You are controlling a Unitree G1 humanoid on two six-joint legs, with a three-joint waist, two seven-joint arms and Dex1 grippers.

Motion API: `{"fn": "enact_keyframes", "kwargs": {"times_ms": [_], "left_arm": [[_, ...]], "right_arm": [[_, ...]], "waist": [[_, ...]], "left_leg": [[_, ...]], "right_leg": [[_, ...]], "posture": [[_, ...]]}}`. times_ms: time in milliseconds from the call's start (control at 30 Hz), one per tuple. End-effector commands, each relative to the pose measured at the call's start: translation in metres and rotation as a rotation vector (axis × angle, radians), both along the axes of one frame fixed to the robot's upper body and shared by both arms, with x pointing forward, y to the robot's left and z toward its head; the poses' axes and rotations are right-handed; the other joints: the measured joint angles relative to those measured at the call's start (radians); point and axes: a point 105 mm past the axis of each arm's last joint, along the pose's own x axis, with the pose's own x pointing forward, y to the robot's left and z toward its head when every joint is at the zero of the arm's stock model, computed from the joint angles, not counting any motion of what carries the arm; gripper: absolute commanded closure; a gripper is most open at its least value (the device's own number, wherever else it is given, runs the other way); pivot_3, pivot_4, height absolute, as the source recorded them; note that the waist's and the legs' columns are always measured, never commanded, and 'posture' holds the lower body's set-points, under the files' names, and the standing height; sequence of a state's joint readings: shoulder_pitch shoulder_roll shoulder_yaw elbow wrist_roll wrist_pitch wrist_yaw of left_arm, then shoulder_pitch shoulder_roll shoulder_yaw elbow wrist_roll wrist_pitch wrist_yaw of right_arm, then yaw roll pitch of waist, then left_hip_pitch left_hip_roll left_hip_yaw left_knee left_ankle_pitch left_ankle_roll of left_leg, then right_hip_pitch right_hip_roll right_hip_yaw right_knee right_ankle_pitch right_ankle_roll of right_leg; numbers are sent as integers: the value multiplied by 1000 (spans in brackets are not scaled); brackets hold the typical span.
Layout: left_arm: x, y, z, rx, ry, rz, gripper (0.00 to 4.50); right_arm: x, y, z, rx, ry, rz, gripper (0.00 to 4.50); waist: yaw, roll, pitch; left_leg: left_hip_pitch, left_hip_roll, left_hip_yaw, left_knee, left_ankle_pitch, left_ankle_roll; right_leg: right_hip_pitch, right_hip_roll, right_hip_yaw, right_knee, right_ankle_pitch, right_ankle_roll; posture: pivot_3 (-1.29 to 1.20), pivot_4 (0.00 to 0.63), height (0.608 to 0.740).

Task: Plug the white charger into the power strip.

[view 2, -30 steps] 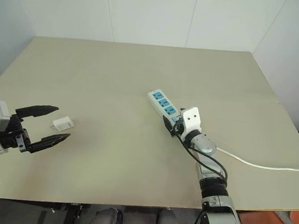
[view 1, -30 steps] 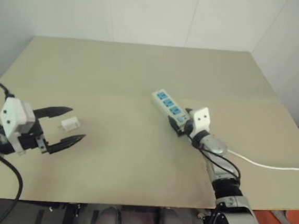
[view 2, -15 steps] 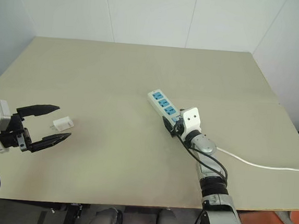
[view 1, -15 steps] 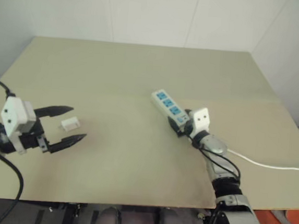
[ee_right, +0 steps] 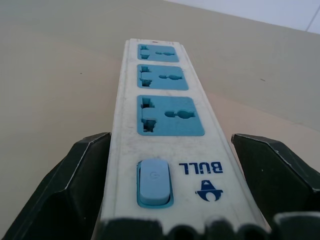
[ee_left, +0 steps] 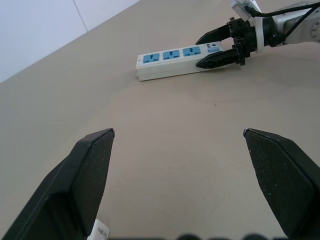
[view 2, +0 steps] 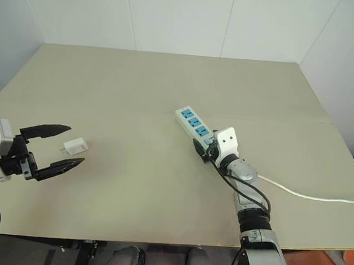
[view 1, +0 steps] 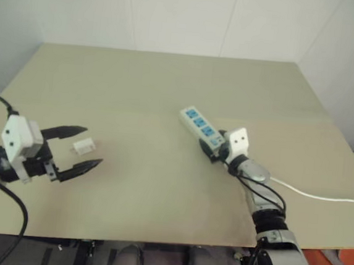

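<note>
The white charger (view 1: 83, 145) lies on the tan table (view 1: 169, 76) at the left. My left gripper (view 1: 93, 145) hovers over it, open, so the charger appears between the two black fingers (ee_left: 90, 175) from the head views; a corner of the charger (ee_left: 101, 231) shows under one finger. The power strip (view 1: 199, 123) lies right of centre, its three blue sockets facing up. My right gripper (ee_right: 170, 135) is open and straddles the switch end of the power strip (ee_right: 165, 100), one finger close against its side, the other a little apart.
The strip's thin white cable (view 1: 314, 195) runs off to the right over the table. White walls stand behind and to the right of the table. Bare tabletop lies between the charger and the strip.
</note>
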State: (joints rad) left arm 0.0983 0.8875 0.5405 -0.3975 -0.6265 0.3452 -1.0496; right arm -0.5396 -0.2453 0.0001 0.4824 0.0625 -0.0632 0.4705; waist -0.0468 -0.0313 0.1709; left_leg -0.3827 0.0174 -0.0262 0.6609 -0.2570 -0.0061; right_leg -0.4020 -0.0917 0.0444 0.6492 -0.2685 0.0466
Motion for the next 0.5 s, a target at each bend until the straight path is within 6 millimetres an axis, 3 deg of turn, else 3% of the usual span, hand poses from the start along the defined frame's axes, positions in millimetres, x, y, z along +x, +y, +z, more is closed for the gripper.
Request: {"fn": "enact_keyframes", "kwargs": {"times_ms": [33, 500], "left_arm": [[-2, -4, 5, 7, -32, -14, 0], [2, -8, 1, -3, -22, -31, 0]], "right_arm": [[0, -9, 0, 30, 1, -40, 37], [-15, -9, 25, 51, -57, -22, 37]], "waist": [[0, 0, 0], [-1, 0, 0]], "left_leg": [[0, 0, 0, 0, 0, 0], [-2, 0, 0, 0, 0, 0]], "right_leg": [[0, 0, 0, 0, 0, 0], [-2, 0, 0, 0, 0, 0]], "posture": [[0, 150, 740], [0, 150, 740]]}}
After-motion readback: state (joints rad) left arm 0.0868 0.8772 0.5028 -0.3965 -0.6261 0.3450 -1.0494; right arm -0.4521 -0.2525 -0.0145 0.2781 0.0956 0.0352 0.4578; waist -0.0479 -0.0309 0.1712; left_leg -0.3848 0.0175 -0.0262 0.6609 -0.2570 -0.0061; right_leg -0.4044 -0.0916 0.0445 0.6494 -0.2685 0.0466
